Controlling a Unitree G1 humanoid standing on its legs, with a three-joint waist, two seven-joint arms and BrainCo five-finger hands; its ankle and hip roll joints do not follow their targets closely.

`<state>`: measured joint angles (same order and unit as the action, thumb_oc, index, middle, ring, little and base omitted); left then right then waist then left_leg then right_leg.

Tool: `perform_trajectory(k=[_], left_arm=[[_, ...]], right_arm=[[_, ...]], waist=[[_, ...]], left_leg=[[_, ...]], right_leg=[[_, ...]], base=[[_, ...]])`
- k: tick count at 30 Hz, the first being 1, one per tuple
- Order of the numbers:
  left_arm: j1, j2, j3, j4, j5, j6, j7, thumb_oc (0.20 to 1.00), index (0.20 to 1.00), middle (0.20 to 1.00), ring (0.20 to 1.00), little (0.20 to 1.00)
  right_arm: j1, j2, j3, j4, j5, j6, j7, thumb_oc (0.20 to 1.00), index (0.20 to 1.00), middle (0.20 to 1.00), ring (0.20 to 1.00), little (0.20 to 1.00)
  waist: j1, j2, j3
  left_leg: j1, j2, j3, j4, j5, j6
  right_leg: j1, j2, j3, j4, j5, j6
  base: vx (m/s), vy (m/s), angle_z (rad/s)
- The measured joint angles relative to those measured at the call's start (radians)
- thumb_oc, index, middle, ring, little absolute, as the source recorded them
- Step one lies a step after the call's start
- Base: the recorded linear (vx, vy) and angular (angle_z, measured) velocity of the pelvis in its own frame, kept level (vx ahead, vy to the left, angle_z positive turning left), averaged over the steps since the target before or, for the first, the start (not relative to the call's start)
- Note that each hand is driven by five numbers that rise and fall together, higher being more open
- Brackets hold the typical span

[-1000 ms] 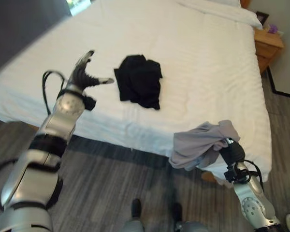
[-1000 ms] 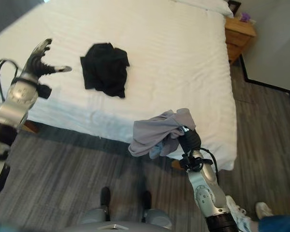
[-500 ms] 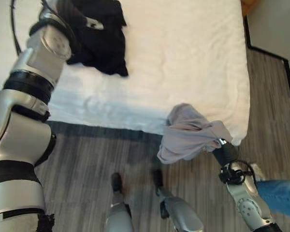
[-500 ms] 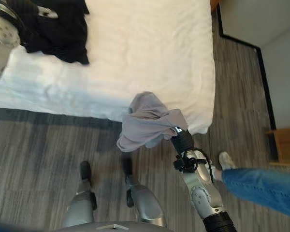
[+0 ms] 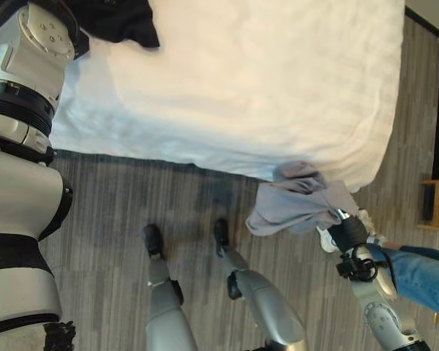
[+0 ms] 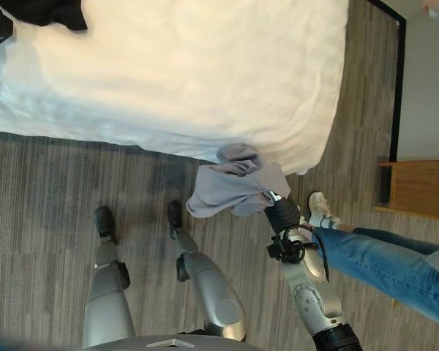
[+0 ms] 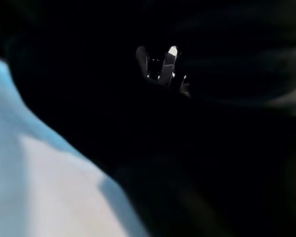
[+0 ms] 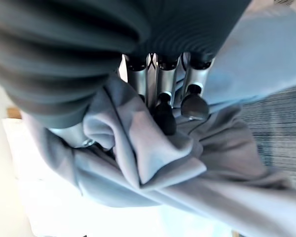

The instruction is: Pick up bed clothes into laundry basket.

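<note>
A grey garment [image 5: 296, 208] hangs bunched over the floor just off the white bed's [image 5: 263, 80] near corner. My right hand [image 6: 282, 214] is shut on it, and in the right wrist view the fingers [image 8: 163, 106] curl into the grey cloth [image 8: 153, 163]. A black garment [image 5: 121, 18] lies on the bed at the far left. My left arm reaches up to it, and my left hand [image 7: 160, 64] sits in the dark cloth [image 7: 227, 123], mostly buried.
A person's leg in blue jeans [image 6: 395, 263] and a white shoe [image 6: 322, 208] stand on the wood floor close to my right arm. A wooden nightstand [image 6: 421, 189] is against the wall at the right. White sheet [image 7: 39, 187] shows beside the black cloth.
The camera has swung, so the bed now sits higher in view. My left hand went from above the sheet onto the black garment. The grey garment stays held; more of a person's leg shows at right.
</note>
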<state>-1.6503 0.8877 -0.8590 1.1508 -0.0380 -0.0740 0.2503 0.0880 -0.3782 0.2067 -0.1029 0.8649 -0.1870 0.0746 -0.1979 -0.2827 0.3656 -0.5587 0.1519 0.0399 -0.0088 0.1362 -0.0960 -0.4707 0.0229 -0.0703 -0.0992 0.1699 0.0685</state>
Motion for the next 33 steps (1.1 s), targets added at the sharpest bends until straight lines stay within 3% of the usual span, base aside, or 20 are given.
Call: perform_trajectory(k=[12, 14, 16, 17, 18, 21, 24, 27, 33], left_arm=[[0.117, -0.021, 0.061, -0.228, -0.070, -0.004, 0.004, 1.000, 1.000, 1.000, 1.000, 1.000], [0.171, -0.020, 0.100, -0.306, -0.077, -0.005, 0.004, 0.837, 0.837, 0.837, 0.837, 0.837], [0.239, -0.018, 0.144, -0.376, -0.090, -0.009, 0.002, 0.282, 0.282, 0.282, 0.282, 0.282], [0.283, -0.026, 0.188, -0.414, -0.117, -0.014, 0.000, 0.282, 0.282, 0.282, 0.282, 0.282], [0.341, -0.049, 0.242, -0.434, -0.175, -0.032, -0.004, 0.200, 0.200, 0.200, 0.200, 0.200], [0.411, -0.077, 0.291, -0.498, -0.275, -0.048, -0.011, 0.200, 0.200, 0.200, 0.200, 0.200], [0.481, -0.060, 0.303, -0.613, -0.275, -0.046, -0.044, 0.200, 0.200, 0.200, 0.200, 0.200], [0.718, -0.061, 0.457, -0.826, -0.314, -0.061, -0.069, 0.200, 0.200, 0.200, 0.200, 0.200], [0.776, -0.069, 0.462, -0.865, -0.320, -0.075, -0.102, 0.200, 0.200, 0.200, 0.200, 0.200]], right_arm=[[0.005, -0.003, 0.000, -0.001, 0.000, -0.003, 0.011, 0.200, 0.200, 0.200, 0.200, 0.200], [0.010, -0.004, 0.000, -0.001, 0.000, -0.003, 0.016, 0.200, 0.200, 0.200, 0.200, 0.200], [0.011, -0.005, -0.001, 0.000, 0.000, -0.003, 0.018, 0.200, 0.200, 0.200, 0.200, 0.200], [0.015, -0.005, -0.003, -0.001, 0.000, -0.003, 0.018, 0.200, 0.200, 0.200, 0.200, 0.200], [0.020, -0.005, -0.004, 0.000, 0.000, -0.004, 0.017, 0.200, 0.200, 0.200, 0.200, 0.200], [0.025, -0.005, -0.009, 0.000, 0.000, -0.005, 0.012, 0.200, 0.200, 0.200, 0.200, 0.200], [0.033, -0.004, -0.028, 0.000, 0.000, -0.005, 0.001, 0.200, 0.200, 0.200, 0.200, 0.200], [0.058, -0.003, -0.075, -0.012, 0.000, -0.006, -0.001, 0.200, 0.200, 0.200, 0.200, 0.200], [0.060, -0.002, -0.089, -0.007, 0.000, -0.005, -0.001, 0.200, 0.200, 0.200, 0.200, 0.200]], waist=[[0.020, 0.000, 0.000], [0.029, 0.000, 0.000], [0.043, 0.003, 0.002], [0.042, 0.004, 0.003], [0.049, 0.007, 0.005], [0.059, 0.009, 0.008], [0.067, 0.017, 0.016], [0.073, 0.038, 0.038], [0.104, 0.048, 0.051]], left_leg=[[0.004, -0.006, -0.015, -0.004, 0.000, 0.000], [0.008, -0.008, -0.012, -0.004, 0.002, 0.002], [0.021, -0.009, -0.012, -0.004, 0.003, 0.004], [0.028, -0.010, -0.011, -0.005, 0.003, 0.004], [0.041, -0.010, -0.012, -0.007, 0.002, 0.003], [0.039, -0.015, -0.017, -0.007, 0.000, -0.001], [0.039, -0.019, -0.018, -0.006, 0.001, -0.003], [0.038, -0.023, -0.022, -0.005, 0.002, -0.001], [0.038, -0.022, -0.026, -0.004, 0.005, 0.003]], right_leg=[[0.008, -0.004, -0.009, 0.000, 0.000, 0.000], [0.010, -0.005, -0.007, 0.000, 0.000, 0.000], [0.022, -0.007, -0.006, 0.000, 0.000, 0.000], [0.028, -0.008, -0.005, 0.000, 0.000, 0.000], [0.039, -0.008, -0.006, 0.000, -0.001, 0.000], [0.038, -0.011, -0.004, -0.001, -0.009, 0.010], [0.038, -0.015, -0.003, -0.001, -0.013, 0.015], [0.040, -0.018, -0.003, -0.001, -0.008, 0.008], [0.042, -0.015, -0.004, 0.000, -0.009, 0.009]], base=[[0.00, 0.002, 0.03], [0.00, 0.000, 0.00], [0.00, 0.000, 0.00], [-0.03, -0.033, -0.01], [0.00, 0.000, 0.00], [-0.04, -0.026, 0.02], [-0.02, -0.020, 0.00], [0.00, 0.000, 0.00], [0.00, 0.004, -0.01]])
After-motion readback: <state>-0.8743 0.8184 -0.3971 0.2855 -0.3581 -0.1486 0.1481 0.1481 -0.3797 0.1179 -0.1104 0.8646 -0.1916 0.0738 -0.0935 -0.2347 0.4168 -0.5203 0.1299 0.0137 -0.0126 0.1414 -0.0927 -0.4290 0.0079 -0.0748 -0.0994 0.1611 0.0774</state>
